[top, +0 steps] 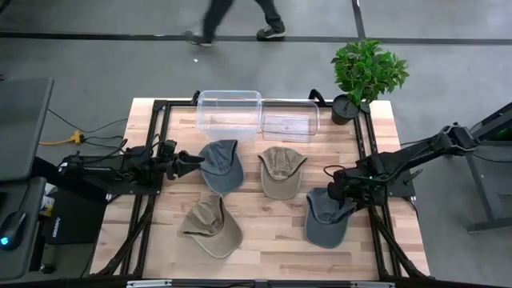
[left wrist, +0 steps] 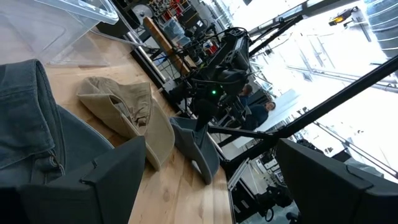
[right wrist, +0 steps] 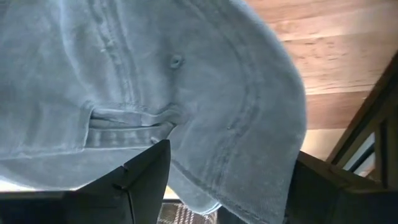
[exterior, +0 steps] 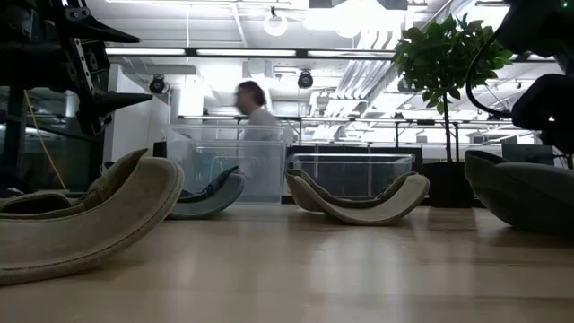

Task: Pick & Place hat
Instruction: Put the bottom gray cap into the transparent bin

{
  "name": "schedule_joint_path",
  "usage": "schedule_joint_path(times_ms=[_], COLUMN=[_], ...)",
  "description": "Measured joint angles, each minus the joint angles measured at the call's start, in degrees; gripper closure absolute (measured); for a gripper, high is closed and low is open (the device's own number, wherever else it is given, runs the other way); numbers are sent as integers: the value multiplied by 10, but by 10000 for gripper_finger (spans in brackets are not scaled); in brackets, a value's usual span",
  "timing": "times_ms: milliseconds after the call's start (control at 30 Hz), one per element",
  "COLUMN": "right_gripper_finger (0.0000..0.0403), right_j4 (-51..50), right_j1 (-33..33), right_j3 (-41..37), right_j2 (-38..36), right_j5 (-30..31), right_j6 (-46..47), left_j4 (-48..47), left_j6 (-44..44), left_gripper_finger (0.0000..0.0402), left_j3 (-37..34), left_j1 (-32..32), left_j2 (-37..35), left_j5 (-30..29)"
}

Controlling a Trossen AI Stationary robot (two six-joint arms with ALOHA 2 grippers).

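Observation:
Four hats lie on the wooden table. A grey-blue hat lies near right, a tan hat in the middle, another tan hat near left, and a second grey-blue hat at the left. My right gripper is open and slants down onto the far end of the near-right hat, one finger on each side of its crown by the back strap opening. My left gripper waits open and level beside the left grey-blue hat. My right gripper straddles the rear of the hat's crown, slanting down from the table's far right. The hat lies on the table. Whether either finger touches the cloth, I cannot tell.
Two clear plastic bins stand side by side at the far edge. A potted plant stands at the far right corner. A person walks across the floor beyond the table. Bare wood lies between the two near hats.

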Motion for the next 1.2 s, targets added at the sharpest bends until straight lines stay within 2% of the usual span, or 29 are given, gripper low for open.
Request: schedule_joint_path(times_ms=[233, 933, 1200], right_gripper_finger=[188, 386, 397], right_j4=[15, 34, 77], right_j1=[11, 15, 15], right_j3=[0, 0, 1], right_j2=[1, 1, 1], right_j5=[-3, -30, -27], right_j6=[2, -34, -59], left_j4=[0, 0, 0], left_j6=[0, 0, 0], left_gripper_finger=[62, 62, 62], left_j3=[0, 0, 0], left_j1=[0, 0, 0], left_j2=[0, 0, 0], left_j5=[0, 2, 2])
